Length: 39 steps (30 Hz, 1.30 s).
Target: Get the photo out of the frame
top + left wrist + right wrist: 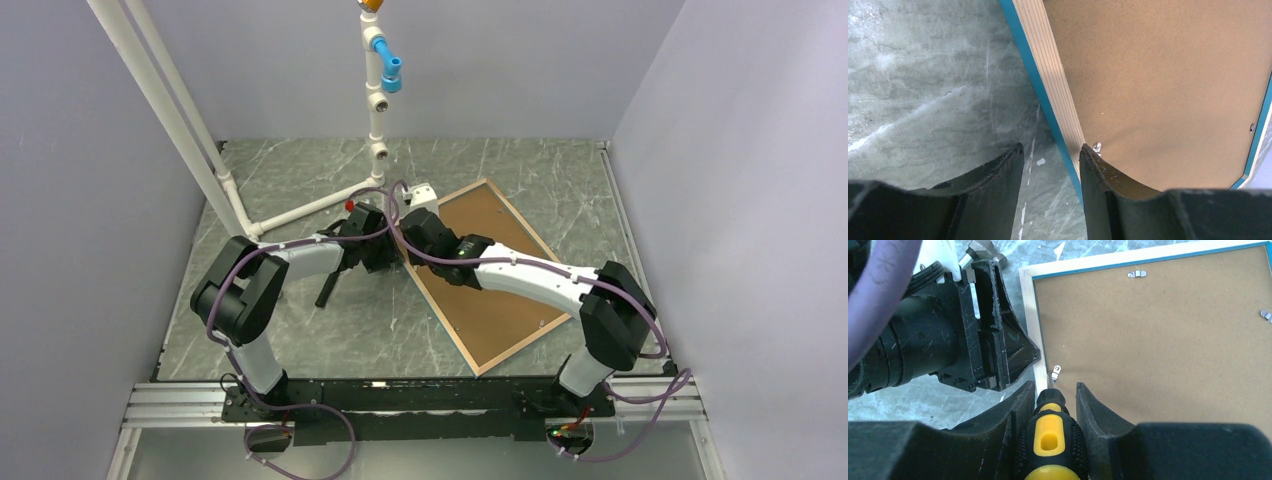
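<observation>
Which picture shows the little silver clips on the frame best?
The right wrist view: three clips sit plainly on the brown back of the frame. The left wrist view shows two, small, near the rim. From the top view some show only as tiny specks.

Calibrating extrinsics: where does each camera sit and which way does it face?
Top external: high behind the robot, looking down at left arm, right arm, frame.
Left wrist: looks down past left fingers at the frame's rim.
Right wrist: looks past right fingers and held screwdriver at the frame's back; left fingers show.
Shared: all show the frame's brown back.
</observation>
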{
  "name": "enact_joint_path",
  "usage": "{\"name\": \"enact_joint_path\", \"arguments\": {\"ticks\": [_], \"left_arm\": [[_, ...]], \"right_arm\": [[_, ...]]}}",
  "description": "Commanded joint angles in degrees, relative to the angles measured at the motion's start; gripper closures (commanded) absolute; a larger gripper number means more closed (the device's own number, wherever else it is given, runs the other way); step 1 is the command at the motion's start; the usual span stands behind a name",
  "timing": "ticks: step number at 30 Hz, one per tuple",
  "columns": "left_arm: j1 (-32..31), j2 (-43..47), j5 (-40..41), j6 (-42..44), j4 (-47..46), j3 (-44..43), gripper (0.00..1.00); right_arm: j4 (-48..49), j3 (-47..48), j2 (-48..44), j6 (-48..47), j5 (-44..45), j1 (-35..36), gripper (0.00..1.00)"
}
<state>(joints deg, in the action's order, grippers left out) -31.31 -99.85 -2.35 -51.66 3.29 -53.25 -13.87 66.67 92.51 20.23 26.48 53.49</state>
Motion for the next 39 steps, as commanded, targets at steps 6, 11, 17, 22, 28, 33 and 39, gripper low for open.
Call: {"name": "enact_joint_path", "arguments": {"ticks": [6,11,17,22,28,33,39], "left_arm": [[-0.02,-2.35,1.47,1.91,4.12,1.69,0.49],[-0.04,-2.62,1.47,1.91,3.84,1.9,0.49],[-0.06,-2.88,1.5,1.99,4.07,1.82,0.48],[-0.01,-3.12,1.33,2.56,4.3,0.95,0.48],[-0.04,-1.32,-1.18,2.53,1.92,1.66,0.45],[-0.68,1.77,-7.08,-0.05,-7.39,5.5,0.41],[-7.19,3.47,-4.58,-7.31,-5.96,5.64,0.34]], "right_arm": [[-5.01,-1.0,-3.27,-0.41,5.3,-0.15,1.0],[-6.27,-1.31,-3.54,-0.36,7.77,-0.08,1.0],[-7.66,-1.22,-4.63,-0.63,9.62,-0.15,1.0],[-7.96,-1.56,-5.11,-0.35,8.95,-0.11,1.0],[-8.76,-1.52,-5.68,-0.17,11.4,0.03,1.0],[-8.19,-2.88,-9.25,1.53,8.48,-0.13,1.0],[-3.94,-13.27,-22.9,3.23,6.15,-0.1,1.0]]}}
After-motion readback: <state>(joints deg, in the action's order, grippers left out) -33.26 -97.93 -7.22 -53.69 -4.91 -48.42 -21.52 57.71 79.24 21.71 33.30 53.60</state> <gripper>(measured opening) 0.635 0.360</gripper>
